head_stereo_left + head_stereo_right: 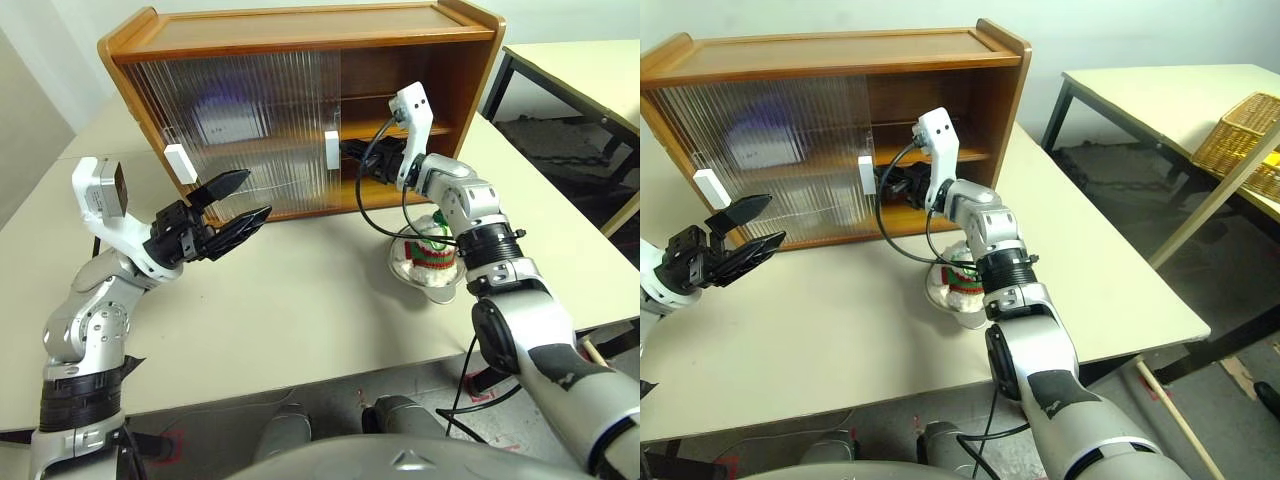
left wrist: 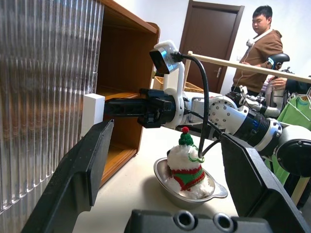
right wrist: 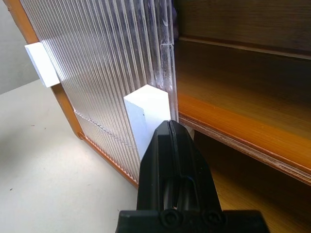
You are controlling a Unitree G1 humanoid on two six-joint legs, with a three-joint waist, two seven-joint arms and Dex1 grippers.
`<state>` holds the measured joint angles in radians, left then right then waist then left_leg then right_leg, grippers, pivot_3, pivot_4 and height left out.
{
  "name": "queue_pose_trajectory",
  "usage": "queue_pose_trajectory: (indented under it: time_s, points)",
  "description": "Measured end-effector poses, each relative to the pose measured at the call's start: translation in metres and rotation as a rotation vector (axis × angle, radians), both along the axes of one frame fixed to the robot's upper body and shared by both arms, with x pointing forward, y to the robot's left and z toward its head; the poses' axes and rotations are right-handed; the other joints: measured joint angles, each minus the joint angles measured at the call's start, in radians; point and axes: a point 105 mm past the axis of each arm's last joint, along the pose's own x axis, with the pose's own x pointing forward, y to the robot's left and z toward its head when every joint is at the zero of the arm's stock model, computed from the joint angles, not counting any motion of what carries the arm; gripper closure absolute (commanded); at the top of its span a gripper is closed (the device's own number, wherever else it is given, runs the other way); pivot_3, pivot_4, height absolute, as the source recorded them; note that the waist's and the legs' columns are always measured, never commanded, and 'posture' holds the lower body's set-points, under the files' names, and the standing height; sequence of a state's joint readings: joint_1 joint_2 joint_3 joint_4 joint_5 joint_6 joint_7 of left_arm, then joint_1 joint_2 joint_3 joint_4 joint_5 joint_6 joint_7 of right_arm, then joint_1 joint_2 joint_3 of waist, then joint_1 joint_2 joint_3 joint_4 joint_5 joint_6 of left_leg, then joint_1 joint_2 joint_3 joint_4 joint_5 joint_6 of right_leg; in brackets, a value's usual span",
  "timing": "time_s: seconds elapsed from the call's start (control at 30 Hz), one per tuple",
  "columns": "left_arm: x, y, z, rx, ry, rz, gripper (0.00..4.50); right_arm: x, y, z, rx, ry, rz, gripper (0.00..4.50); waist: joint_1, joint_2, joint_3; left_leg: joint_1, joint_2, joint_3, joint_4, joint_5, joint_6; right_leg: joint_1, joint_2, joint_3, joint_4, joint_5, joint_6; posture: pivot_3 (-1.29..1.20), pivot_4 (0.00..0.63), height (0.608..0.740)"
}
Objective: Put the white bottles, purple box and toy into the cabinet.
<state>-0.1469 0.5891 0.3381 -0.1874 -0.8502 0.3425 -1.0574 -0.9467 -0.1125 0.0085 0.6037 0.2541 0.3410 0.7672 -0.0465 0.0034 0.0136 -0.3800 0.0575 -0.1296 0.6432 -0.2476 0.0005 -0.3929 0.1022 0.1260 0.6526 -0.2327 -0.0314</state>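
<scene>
The toy (image 1: 432, 250) sits in a bowl (image 1: 405, 265) before the cabinet (image 1: 300, 60).

Seen past the left gripper's (image 2: 165, 170) spread fingers, the toy (image 2: 186, 165) sits in a steel bowl (image 2: 217, 191), the right gripper (image 2: 111, 107) above it.

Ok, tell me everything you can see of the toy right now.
The toy is a small white plush figure in a red-and-green knitted sweater, with a green hat topped by a red pompom. It sits upright in a shallow steel bowl on the pale table, out in front of the cabinet's open right half, not yet inside. The right arm reaches over it toward the sliding door; neither gripper touches it.
</scene>
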Motion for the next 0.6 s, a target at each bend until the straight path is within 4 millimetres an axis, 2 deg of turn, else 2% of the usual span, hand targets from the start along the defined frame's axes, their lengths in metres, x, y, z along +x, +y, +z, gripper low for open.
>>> queue_pose_trajectory:
  time_s: [0.13,0.2,0.33,0.43,0.57,0.6]
  points:
    - [-0.001,0.001,-0.002,0.055,-0.010,-0.006,0.00,0.001,-0.002,0.004,-0.007,-0.013,-0.004,4.46,0.002,0.000,0.000,0.000,0.005,0.000,0.000,0.000,0.000,-0.001,0.007,-0.002,0.000,0.000,-0.001,-0.01,0.013,0.740]
    - [-0.002,0.001,-0.004,0.062,-0.009,-0.017,0.00,0.001,-0.006,0.007,-0.016,-0.027,-0.002,4.09,0.005,0.000,0.000,0.000,0.007,0.000,-0.001,0.000,0.000,-0.001,0.010,-0.003,0.000,0.004,-0.008,-0.01,0.013,0.740]
    - [-0.003,0.002,-0.009,0.081,-0.001,-0.020,0.00,0.000,-0.026,0.021,-0.049,-0.079,-0.022,2.78,0.014,0.000,0.000,0.000,0.008,0.000,0.000,0.001,0.000,0.000,0.012,-0.004,0.000,0.004,-0.010,-0.02,0.014,0.740]
    - [-0.003,0.002,-0.011,0.087,0.004,-0.023,0.00,-0.006,-0.037,0.020,-0.060,-0.078,-0.025,1.69,0.017,0.000,0.000,0.000,0.008,0.000,0.001,0.002,0.000,0.000,0.012,-0.004,0.000,0.002,-0.013,-0.03,0.013,0.740]
    - [-0.003,0.002,-0.014,0.098,0.005,-0.036,0.00,-0.016,-0.061,0.020,-0.080,-0.083,-0.042,0.23,0.018,0.000,0.000,0.000,0.007,0.000,0.003,0.003,-0.001,0.001,0.012,-0.003,0.000,0.002,-0.010,-0.04,0.012,0.740]
    - [-0.004,0.002,-0.014,0.099,0.006,-0.039,0.00,-0.020,-0.069,0.022,-0.080,-0.093,-0.050,0.03,0.018,0.000,0.000,0.000,0.007,0.000,0.003,0.003,-0.001,0.002,0.013,-0.003,0.000,0.002,-0.010,-0.04,0.012,0.740]
